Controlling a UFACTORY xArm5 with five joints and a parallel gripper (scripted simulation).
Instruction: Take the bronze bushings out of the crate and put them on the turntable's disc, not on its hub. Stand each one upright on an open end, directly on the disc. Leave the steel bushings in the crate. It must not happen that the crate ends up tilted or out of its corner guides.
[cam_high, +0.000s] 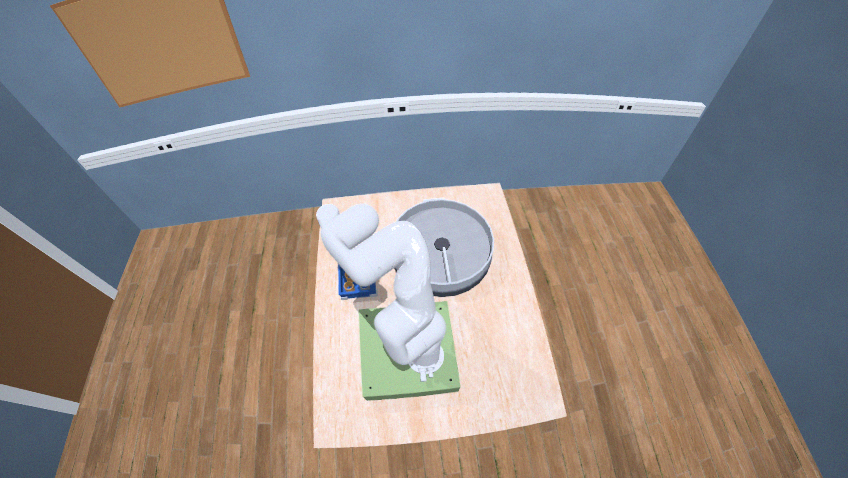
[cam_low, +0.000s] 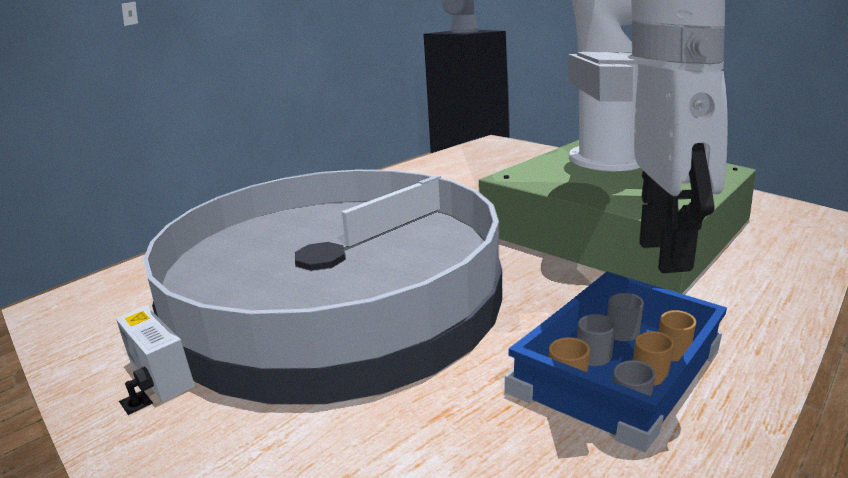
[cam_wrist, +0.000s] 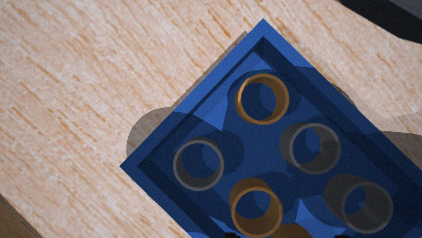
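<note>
The blue crate (cam_high: 357, 293) (cam_low: 578, 385) (cam_wrist: 200, 94) holds three bronze and three steel bushings, all upright. One bronze bushing (cam_low: 568, 362) (cam_wrist: 282, 100) stands near a corner. A second bronze bushing (cam_low: 653, 361) (cam_wrist: 239, 192) is beside a third bronze bushing (cam_high: 348, 290) (cam_low: 677, 339) (cam_wrist: 292, 232), partly cut off in the wrist view. The steel bushings (cam_low: 625, 323) (cam_low: 596, 350) (cam_low: 633, 384) stand among them. My gripper (cam_low: 663, 256) is partly open and empty, above the crate. The turntable's disc (cam_high: 466, 237) (cam_low: 237, 255) and dark hub (cam_high: 441, 243) (cam_low: 319, 256) bear no bushings.
A high grey wall (cam_low: 332, 335) rings the disc. A pale upright divider (cam_high: 447, 266) (cam_low: 391, 212) runs from near the hub to that wall. A control box (cam_low: 157, 359) is at the turntable's side. The green base block (cam_high: 380, 368) (cam_low: 570, 231) stands behind the crate in the exterior view.
</note>
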